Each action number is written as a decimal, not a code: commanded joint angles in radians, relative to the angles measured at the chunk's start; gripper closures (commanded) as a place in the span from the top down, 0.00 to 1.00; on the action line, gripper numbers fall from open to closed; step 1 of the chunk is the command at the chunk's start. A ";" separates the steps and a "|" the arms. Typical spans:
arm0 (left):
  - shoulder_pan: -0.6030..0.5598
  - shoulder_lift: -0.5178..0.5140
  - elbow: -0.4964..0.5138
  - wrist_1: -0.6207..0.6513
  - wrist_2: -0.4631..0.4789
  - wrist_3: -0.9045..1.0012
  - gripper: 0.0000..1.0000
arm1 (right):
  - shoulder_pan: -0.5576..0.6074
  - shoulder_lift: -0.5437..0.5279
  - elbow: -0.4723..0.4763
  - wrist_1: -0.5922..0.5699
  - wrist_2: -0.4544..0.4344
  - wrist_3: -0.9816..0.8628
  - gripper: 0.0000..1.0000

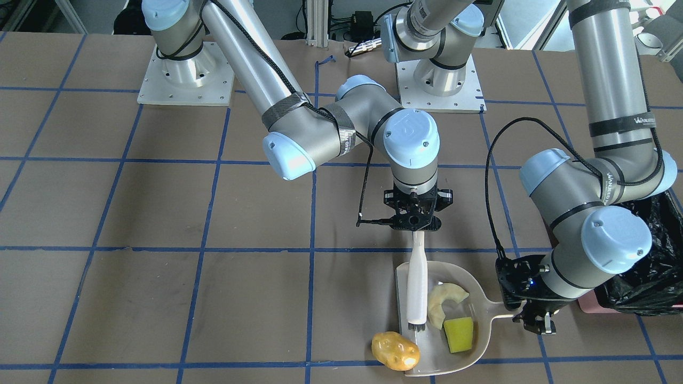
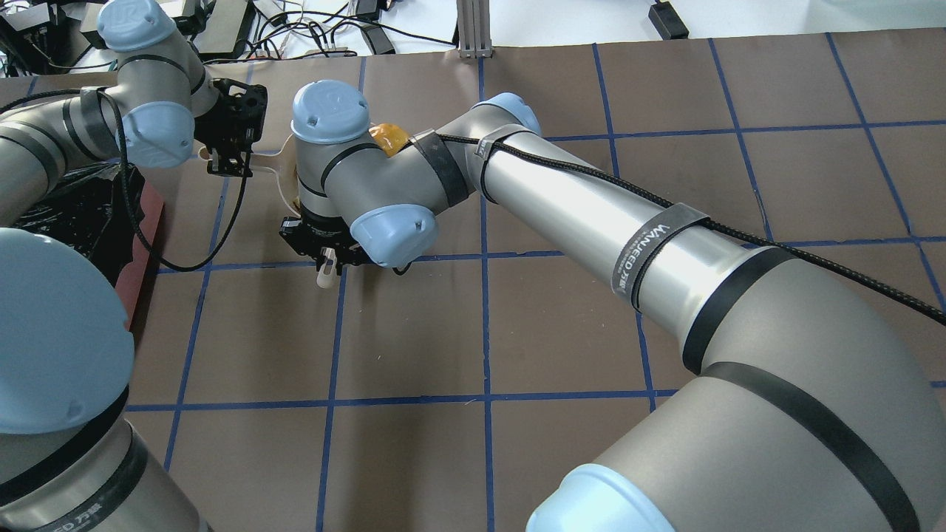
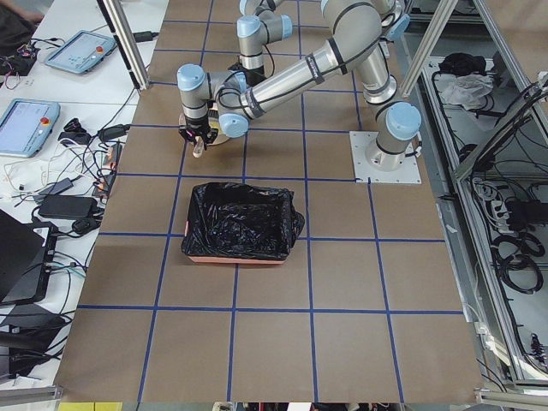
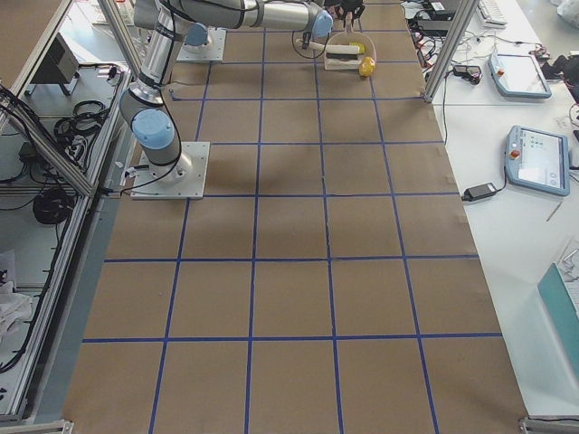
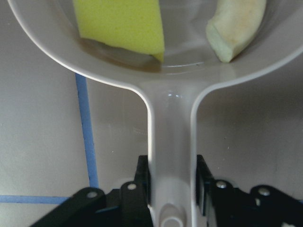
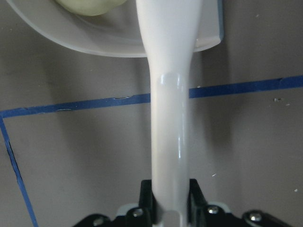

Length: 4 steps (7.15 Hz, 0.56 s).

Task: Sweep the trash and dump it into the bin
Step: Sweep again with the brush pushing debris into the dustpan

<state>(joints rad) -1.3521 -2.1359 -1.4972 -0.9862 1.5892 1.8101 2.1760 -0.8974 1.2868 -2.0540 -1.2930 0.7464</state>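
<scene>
Though near, potato (image 1: 395,350) beyond right hand (image 1: 415,230)

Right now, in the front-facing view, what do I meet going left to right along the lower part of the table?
potato → yellow sponge → left claw on the dustpan handle → black-lined bin

Slice (image 1: 444,303), sponge (image 1: 460,334) on dustpan (image 1: 483,325); potato (image 1: 395,350) beside; bin (image 1: 653,266) nearby.

A black strap (image 2: 654,244) around the right arm (image 2: 576,214) bears pale lettering, roughly "WANJEED", followed by characters too small to read. A black band (image 1: 621,125) on the left arm (image 1: 608,64) shows the same word.
</scene>
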 commanded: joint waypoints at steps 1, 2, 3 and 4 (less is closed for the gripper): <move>0.001 0.001 0.000 0.000 0.000 0.000 0.22 | -0.010 -0.037 0.006 0.070 -0.057 -0.057 0.00; 0.001 -0.002 0.000 0.001 0.000 -0.002 0.22 | -0.016 -0.040 0.012 0.084 -0.078 -0.087 0.00; 0.001 -0.009 0.000 0.027 0.000 0.000 0.22 | -0.047 -0.040 0.023 0.087 -0.095 -0.117 0.00; 0.001 -0.013 0.000 0.030 0.002 0.000 0.22 | -0.102 -0.040 0.038 0.110 -0.095 -0.193 0.00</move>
<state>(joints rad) -1.3514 -2.1433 -1.4972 -0.9664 1.5895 1.8097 2.1270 -0.9362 1.3095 -1.9659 -1.3788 0.6255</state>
